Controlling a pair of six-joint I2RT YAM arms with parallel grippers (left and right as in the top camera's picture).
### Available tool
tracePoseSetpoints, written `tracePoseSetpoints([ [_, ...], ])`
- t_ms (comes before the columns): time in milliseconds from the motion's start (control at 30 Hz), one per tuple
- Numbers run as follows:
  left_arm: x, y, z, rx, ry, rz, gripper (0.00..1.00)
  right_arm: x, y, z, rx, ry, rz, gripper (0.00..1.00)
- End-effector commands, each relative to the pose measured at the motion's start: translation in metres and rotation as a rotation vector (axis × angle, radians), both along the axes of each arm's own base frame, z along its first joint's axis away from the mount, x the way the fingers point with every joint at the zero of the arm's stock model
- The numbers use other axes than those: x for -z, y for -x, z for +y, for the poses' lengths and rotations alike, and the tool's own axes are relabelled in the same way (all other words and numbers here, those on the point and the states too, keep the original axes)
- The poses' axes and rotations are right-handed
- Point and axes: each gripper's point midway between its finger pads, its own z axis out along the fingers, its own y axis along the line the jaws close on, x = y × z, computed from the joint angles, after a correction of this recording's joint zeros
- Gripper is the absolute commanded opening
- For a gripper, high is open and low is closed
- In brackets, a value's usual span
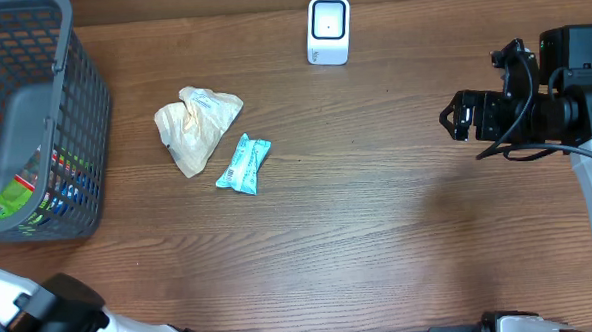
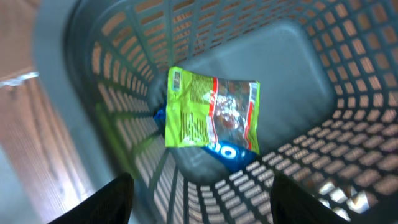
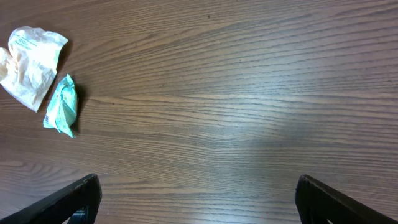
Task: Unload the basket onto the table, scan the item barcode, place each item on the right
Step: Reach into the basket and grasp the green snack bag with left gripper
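Observation:
The white barcode scanner (image 1: 328, 29) stands at the table's far edge. On the wood lie a teal packet (image 1: 244, 164) (image 3: 62, 106) and, close by it, a crumpled cream wrapper (image 1: 194, 125) (image 3: 31, 59). In the left wrist view my left gripper (image 2: 199, 202) hangs open over the grey basket (image 2: 323, 74), with nothing between its fingers (image 2: 115, 202). A green snack packet (image 2: 211, 112) lies in the basket on top of a blue packet (image 2: 231, 153). My right gripper (image 1: 454, 116) (image 3: 199, 199) hovers wide open at the right, far from the items.
The grey mesh basket (image 1: 84, 115) fills the left edge of the table, with the green packet (image 1: 7, 199) showing through its wall. Bare wood stretches between the packets and my right arm (image 1: 564, 104).

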Motion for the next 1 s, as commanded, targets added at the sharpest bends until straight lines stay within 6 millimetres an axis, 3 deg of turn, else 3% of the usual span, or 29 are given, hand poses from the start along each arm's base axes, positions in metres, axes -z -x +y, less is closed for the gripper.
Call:
tracePoseSetpoints([
  [0, 0.018, -0.019, 0.005, 0.052, 0.054, -0.037, 0.63, -0.010, -0.003, 0.003, -0.010, -0.004, -0.033, 1.00],
  [233, 0.044, -0.048, 0.010, 0.136, 0.013, 0.048, 0.69, -0.010, -0.002, 0.003, -0.010, -0.004, -0.031, 1.00],
  [467, 0.103, -0.068, 0.005, 0.180, 0.038, 0.265, 0.67, -0.009, -0.002, 0.003, -0.010, -0.004, -0.028, 1.00],
  [533, 0.123, -0.073, 0.002, 0.188, 0.058, 0.325, 0.77, -0.009, -0.002, 0.003, -0.010, -0.004, -0.027, 1.00],
  [567, 0.131, -0.075, 0.001, 0.186, 0.067, 0.349, 0.91, -0.009, -0.001, 0.003, -0.009, -0.005, -0.025, 1.00],
  [600, 0.141, -0.076, 0.000, 0.184, 0.081, 0.373, 0.98, -0.009, -0.001, 0.003, -0.009, -0.005, -0.023, 1.00],
  [733, 0.176, -0.083, -0.004, 0.204, 0.136, 0.434, 1.00, -0.008, 0.002, 0.003, -0.009, -0.005, -0.012, 1.00],
  [967, 0.221, -0.085, -0.002, 0.150, 0.204, 0.494, 1.00, -0.008, 0.002, 0.003, -0.009, -0.005, -0.012, 1.00],
])
